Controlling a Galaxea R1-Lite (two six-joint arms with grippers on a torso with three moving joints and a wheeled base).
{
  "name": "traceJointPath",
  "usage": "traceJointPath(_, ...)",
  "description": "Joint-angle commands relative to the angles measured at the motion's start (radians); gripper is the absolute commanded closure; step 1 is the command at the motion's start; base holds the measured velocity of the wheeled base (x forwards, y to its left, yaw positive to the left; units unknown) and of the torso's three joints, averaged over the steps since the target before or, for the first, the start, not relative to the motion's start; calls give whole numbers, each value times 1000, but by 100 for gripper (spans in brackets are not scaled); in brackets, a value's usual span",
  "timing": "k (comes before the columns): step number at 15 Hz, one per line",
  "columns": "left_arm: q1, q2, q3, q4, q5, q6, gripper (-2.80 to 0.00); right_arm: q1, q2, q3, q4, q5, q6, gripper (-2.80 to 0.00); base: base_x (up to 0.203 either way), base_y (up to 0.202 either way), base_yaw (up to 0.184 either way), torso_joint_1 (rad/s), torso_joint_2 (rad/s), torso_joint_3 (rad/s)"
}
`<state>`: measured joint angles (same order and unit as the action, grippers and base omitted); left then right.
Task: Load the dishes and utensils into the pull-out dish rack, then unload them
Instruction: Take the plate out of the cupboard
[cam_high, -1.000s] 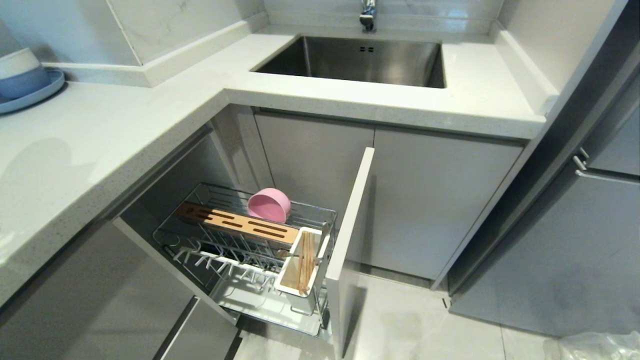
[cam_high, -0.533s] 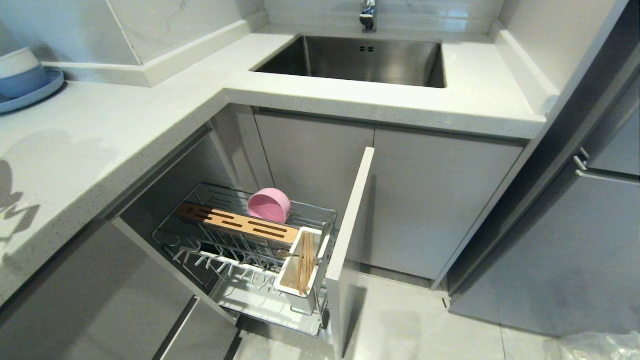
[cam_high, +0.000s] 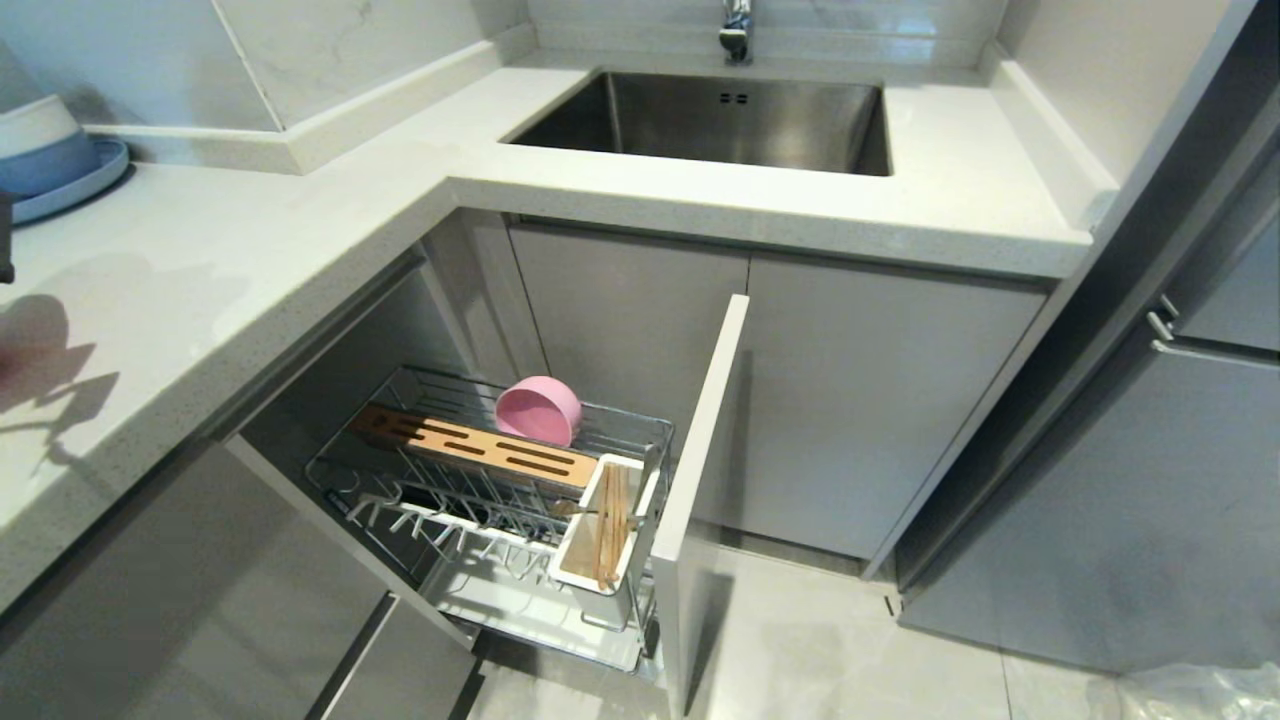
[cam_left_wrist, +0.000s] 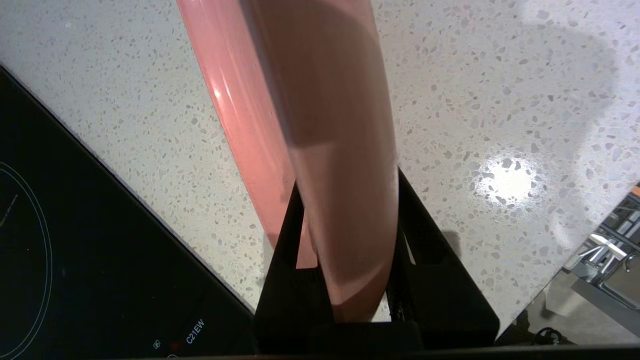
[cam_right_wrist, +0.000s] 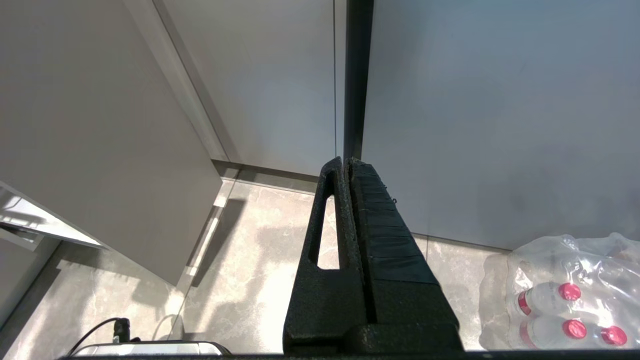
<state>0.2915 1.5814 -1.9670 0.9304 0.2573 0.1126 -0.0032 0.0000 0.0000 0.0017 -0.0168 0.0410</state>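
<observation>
Pink plastic fills the middle of your left wrist view: the left gripper (cam_left_wrist: 350, 215) has its black fingers (cam_left_wrist: 425, 250) pinched on the edge of the pink plate (cam_left_wrist: 320, 125), which stands on edge between them above the speckled white countertop (cam_left_wrist: 500, 100), with the black glass of an induction hob (cam_left_wrist: 75, 225) just beside it. In your head view only a dark sliver of that arm shows at the far left border, and its shadow falls on the counter there. Look lower and you find the pull-out dish rack (cam_high: 440, 490) drawn out of the cabinet under the counter, its grey door front (cam_high: 700, 480) standing edge-on toward you. The pink bowl (cam_high: 540, 408) lies tipped on its side at the back of the wire basket, just behind the slotted wooden bar (cam_high: 470, 447). The white utensil holder (cam_high: 590, 580) sits at the front corner next to the door front, and you can see the chopsticks (cam_high: 608, 525) lying in it; a thin metal piece beside them may be the fork, but you cannot tell for sure. The plate prongs stand bare above the white drip tray (cam_high: 500, 600). On the counter at the far left rests a blue plate (cam_high: 70, 185) with stacked bowls (cam_high: 40, 145) on it, and the steel sink (cam_high: 720, 120) lies at the back. Your right gripper (cam_right_wrist: 347, 162) hangs with its fingers pressed together, holding nothing, pointed at grey cabinet fronts and the tiled floor (cam_right_wrist: 250, 260), near a shrink-wrapped pack of bottles (cam_right_wrist: 565, 295).
</observation>
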Motion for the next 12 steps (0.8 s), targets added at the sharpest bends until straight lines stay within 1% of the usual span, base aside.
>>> traceJointPath(1,-6,21,0,7,3,-1,0,0,0,2,0,0,0,0,0,0,0,0,0,0)
traceJointPath(9,-15,39,0,23,24,4,0,0,0,2,0,0,0,0,0,0,0,0,0,0)
traceJointPath(12,-15,35,0,48,75,11,0,0,0,2,0,0,0,0,0,0,0,0,0,0)
